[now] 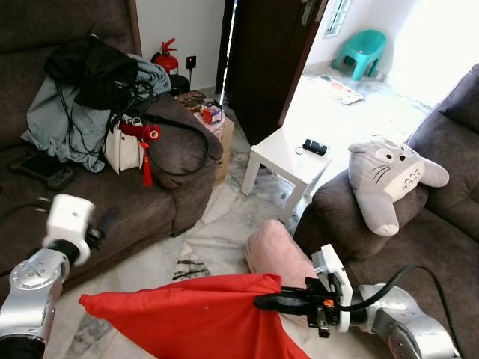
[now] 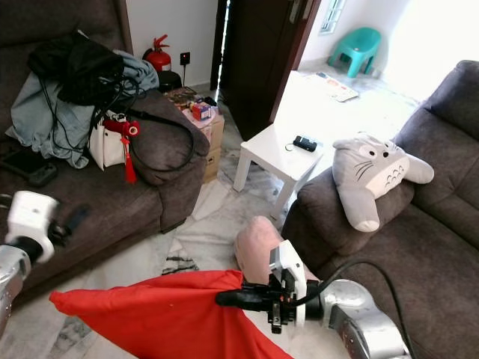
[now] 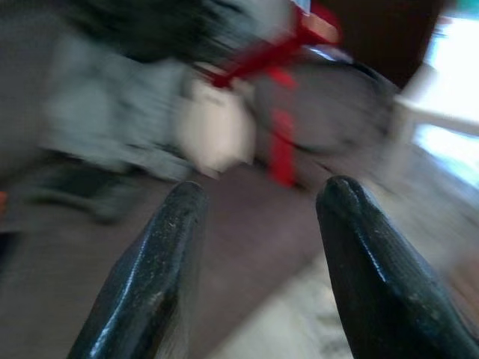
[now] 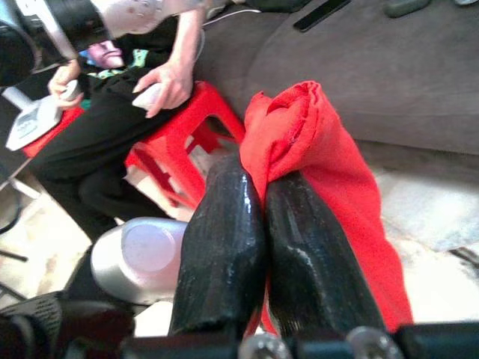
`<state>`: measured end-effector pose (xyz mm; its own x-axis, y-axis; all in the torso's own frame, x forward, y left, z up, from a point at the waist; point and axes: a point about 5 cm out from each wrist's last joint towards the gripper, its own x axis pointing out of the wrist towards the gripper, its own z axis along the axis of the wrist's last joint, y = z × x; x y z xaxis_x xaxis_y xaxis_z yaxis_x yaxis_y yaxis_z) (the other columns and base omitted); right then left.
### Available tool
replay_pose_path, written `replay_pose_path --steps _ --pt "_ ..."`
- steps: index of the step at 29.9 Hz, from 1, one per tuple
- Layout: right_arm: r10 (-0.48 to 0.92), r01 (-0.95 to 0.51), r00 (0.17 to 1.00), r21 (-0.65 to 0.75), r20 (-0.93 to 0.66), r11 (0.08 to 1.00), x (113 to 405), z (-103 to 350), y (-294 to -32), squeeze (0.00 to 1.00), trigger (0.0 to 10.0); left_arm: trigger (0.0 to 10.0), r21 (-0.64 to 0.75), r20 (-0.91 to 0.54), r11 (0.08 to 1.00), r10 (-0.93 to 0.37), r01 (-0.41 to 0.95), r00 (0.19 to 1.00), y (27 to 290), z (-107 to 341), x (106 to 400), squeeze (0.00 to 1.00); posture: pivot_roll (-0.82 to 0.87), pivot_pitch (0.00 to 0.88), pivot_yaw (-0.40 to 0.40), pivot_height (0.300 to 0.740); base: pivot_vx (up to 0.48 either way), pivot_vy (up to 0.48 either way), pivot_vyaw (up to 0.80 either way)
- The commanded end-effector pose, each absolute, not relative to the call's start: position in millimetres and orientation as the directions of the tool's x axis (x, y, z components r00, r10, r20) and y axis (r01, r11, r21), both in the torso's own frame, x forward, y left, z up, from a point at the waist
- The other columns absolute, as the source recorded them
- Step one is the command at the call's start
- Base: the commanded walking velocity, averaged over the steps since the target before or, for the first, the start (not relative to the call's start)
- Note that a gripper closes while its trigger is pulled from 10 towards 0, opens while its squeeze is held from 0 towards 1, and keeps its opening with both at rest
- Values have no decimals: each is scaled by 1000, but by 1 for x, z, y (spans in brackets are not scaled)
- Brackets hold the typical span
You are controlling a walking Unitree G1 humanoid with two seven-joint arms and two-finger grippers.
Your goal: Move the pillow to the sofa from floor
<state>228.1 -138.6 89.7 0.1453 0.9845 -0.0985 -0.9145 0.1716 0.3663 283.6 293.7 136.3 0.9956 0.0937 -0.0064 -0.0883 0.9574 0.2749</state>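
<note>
Right pincer [image 1: 263, 301] pinches red cloth's [image 1: 179, 318] corner.

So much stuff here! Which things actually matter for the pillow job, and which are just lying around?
Part of the job:
- red cloth, pinched in the right gripper
- grey sofa
- pale pink cushion

Just lying about:
- grey plush toy
- white side table
- white handbag

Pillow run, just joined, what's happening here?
The right gripper is shut on a corner of the red cloth, holding it low over the marble floor between the two sofas. The left gripper is open and holds nothing, raised in front of the left sofa, which is cluttered with clothes and bags. A pink pillow leans against the right sofa. The right wrist view shows a person seated on a red stool.
</note>
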Motion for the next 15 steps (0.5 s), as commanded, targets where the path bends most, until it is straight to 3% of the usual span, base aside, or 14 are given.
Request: replay_pose_path --steps 1,2,3,6,7,8,10,15 --pt "976 -942 216 255 -39 218 244 108 -141 0 0 10000 254 31 956 144 -147 989 288 134 277 0 287 45 -195 740 0 0 0" --pt "976 -942 216 255 -39 218 244 108 -141 0 0 10000 254 31 956 144 -147 989 288 134 277 0 287 45 -195 740 0 0 0" --pt "960 -934 275 226 -44 278 252 108 -141 0 0 10000 233 40 958 161 -166 986 284 129 274 0 287 46 -195 740 0 0 0" --pt "943 -918 330 217 -45 332 260 107 -141 0 0 10000 204 41 961 185 -189 982 278 124 272 0 286 44 -195 740 0 0 0" --pt "918 -898 395 198 -26 392 269 109 -140 0 0 10000 163 31 967 194 -196 981 268 118 269 0 287 44 -194 740 0 0 0" --pt "918 -898 395 198 -26 392 269 109 -140 0 0 10000 163 31 967 194 -196 981 268 118 269 0 287 44 -194 740 0 0 0" --pt "882 -870 472 160 -4 466 278 112 -139 0 0 10000 138 32 969 200 -203 979 255 115 268 0 287 42 -192 740 0 0 0" --pt "848 -839 529 162 22 520 286 111 -136 0 0 10000 134 43 969 205 -209 978 244 113 266 0 288 39 -189 740 0 0 0"
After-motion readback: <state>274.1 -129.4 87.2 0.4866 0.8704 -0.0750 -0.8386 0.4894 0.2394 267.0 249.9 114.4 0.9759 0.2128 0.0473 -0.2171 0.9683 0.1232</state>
